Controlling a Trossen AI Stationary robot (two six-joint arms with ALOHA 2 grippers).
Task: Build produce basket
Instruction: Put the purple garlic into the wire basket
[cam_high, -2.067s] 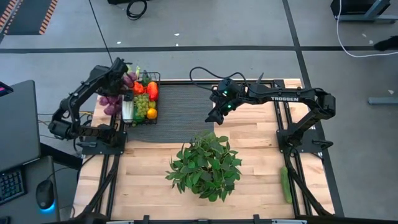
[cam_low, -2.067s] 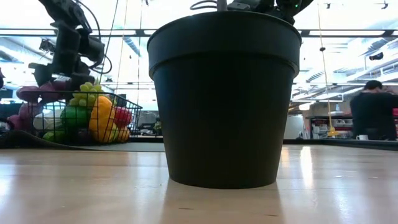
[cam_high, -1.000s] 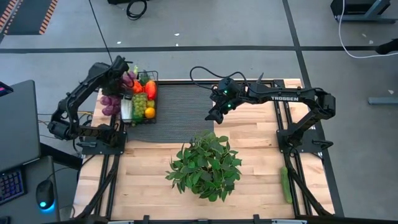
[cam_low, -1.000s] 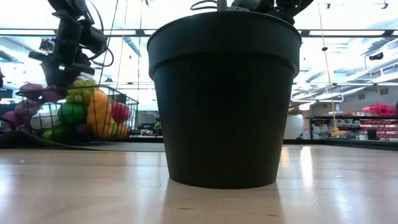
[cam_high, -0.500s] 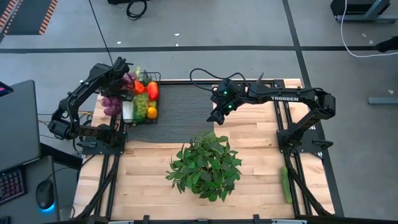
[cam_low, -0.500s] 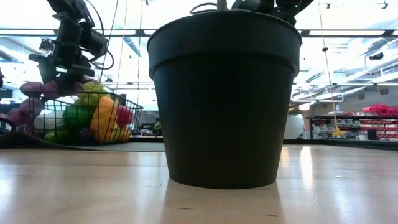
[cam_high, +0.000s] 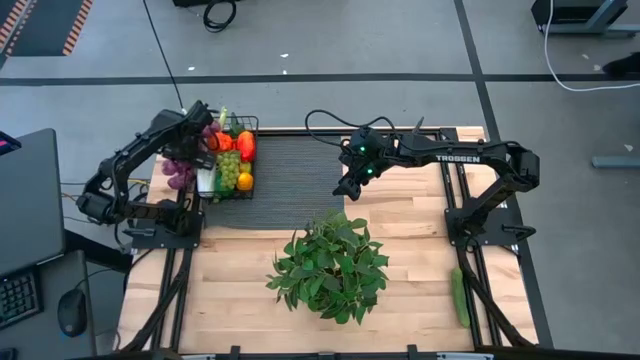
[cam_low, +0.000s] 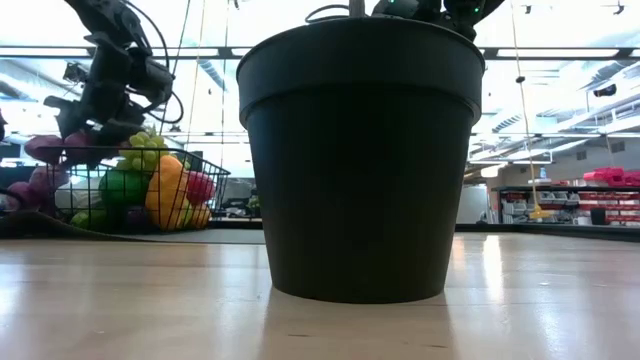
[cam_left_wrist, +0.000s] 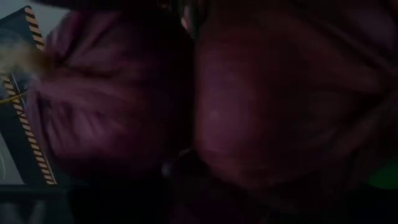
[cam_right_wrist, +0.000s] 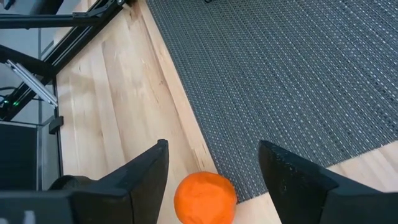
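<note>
The black wire basket (cam_high: 228, 160) stands at the dark mat's left end, filled with produce: green grapes, an orange, red and yellow peppers. A purple bulb string (cam_high: 178, 168) drapes over the basket's left rim, some bulbs outside it. My left gripper (cam_high: 197, 138) hangs close over that string, and purple bulbs (cam_left_wrist: 124, 106) fill its wrist view. My right gripper (cam_right_wrist: 211, 174) stands open above the mat's right end. An orange (cam_right_wrist: 205, 198) lies on the wood between its fingers, with a gap to one finger.
A leafy plant (cam_high: 330, 262) in a black pot (cam_low: 360, 160) stands at the table's middle near side and blocks most of the low view. A green cucumber (cam_high: 459, 295) lies by the right edge. The ribbed mat (cam_high: 290, 170) covers the far middle.
My left gripper has sunk toward the purple bulb string at the basket's left rim. The basket stands where it stood at first. My right arm has kept still.
</note>
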